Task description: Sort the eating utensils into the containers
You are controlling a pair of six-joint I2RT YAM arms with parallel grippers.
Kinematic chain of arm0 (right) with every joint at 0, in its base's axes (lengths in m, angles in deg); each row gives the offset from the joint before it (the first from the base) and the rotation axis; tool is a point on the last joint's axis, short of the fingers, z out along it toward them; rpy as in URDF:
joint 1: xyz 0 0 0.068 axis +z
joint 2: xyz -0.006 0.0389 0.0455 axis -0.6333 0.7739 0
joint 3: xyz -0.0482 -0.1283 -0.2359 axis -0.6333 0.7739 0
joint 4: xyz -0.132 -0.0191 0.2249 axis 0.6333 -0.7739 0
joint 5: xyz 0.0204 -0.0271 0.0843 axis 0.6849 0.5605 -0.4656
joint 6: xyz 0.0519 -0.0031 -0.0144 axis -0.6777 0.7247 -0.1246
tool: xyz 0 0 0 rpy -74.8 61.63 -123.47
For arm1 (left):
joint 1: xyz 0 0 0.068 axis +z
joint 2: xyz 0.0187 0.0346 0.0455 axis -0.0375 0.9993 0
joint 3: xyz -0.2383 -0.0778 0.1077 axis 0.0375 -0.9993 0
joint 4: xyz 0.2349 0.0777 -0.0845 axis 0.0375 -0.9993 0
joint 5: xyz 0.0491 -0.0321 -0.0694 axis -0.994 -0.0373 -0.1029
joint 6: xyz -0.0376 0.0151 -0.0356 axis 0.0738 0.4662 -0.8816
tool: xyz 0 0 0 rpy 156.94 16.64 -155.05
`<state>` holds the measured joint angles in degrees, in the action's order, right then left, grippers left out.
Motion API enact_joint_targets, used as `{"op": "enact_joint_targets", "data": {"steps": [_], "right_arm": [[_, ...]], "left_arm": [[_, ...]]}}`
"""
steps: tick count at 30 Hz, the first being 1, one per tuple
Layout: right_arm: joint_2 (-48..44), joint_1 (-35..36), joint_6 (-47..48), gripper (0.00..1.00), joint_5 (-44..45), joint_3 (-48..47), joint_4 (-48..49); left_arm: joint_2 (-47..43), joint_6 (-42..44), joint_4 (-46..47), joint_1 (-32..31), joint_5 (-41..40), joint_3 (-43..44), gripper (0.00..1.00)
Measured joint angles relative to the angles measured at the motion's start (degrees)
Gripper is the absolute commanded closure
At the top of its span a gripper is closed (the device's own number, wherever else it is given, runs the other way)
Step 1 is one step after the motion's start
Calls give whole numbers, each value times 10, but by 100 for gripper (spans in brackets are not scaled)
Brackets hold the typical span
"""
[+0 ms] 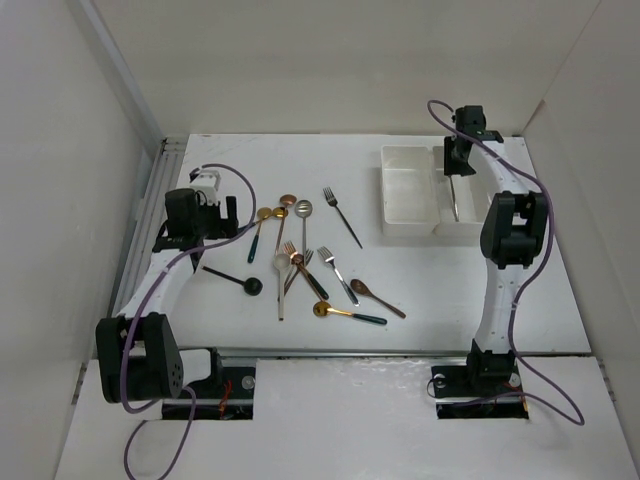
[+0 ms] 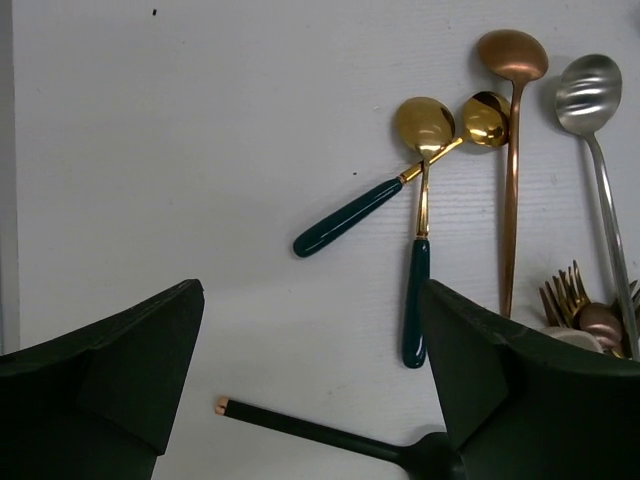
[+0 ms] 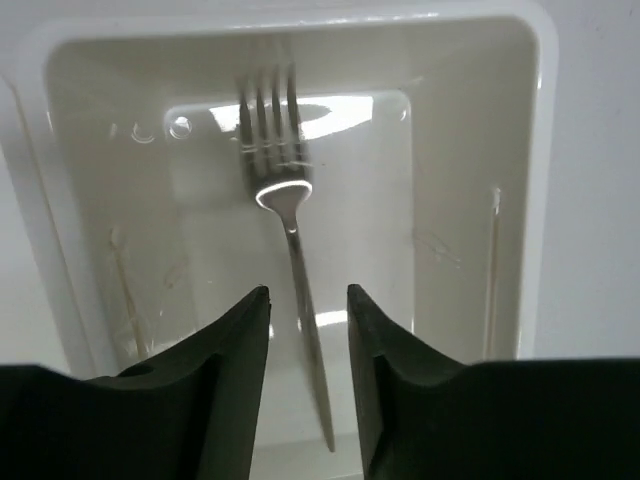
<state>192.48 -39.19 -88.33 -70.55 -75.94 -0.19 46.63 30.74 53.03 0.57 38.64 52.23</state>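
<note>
Several spoons and forks lie scattered mid-table, among them a black spoon (image 1: 236,281), two gold spoons with green handles (image 1: 262,226), a copper spoon (image 1: 285,206) and a black fork (image 1: 342,216). My left gripper (image 1: 225,218) hangs open and empty just left of them. In the left wrist view the gripper (image 2: 310,292) is above bare table, with the black spoon's handle (image 2: 300,428) below it and the gold spoons (image 2: 425,125) beyond. My right gripper (image 1: 458,165) is over the right one of two joined white bins (image 1: 400,222). It (image 3: 307,293) is open over a silver fork (image 3: 275,150) that lies in that bin (image 3: 540,150).
The left bin (image 1: 405,160) shows nothing inside. A silver slotted spoon (image 2: 590,90) and gold fork tines (image 2: 565,290) lie right of my left gripper. A brown spoon (image 1: 377,298) and a silver fork (image 1: 337,272) lie nearer the front. White walls enclose the table.
</note>
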Motion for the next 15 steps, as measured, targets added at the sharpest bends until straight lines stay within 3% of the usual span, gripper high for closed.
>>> {"op": "enact_joint_targets", "data": {"steps": [3,8,9,11,15], "right_arm": [[-1,0,0,41,-7,-7,0],[-19,2,-8,35,-14,-7,-14],[-29,3,-14,30,-14,-7,-18],[-58,12,-34,0,-13,0,-20],[-141,74,-67,0,-8,27,-10]], "left_arm": [[11,38,0,0,11,5,16],[33,103,0,0,17,8,18],[39,116,-2,0,20,9,18],[48,147,0,0,25,11,18],[65,207,5,-2,30,11,18]]}}
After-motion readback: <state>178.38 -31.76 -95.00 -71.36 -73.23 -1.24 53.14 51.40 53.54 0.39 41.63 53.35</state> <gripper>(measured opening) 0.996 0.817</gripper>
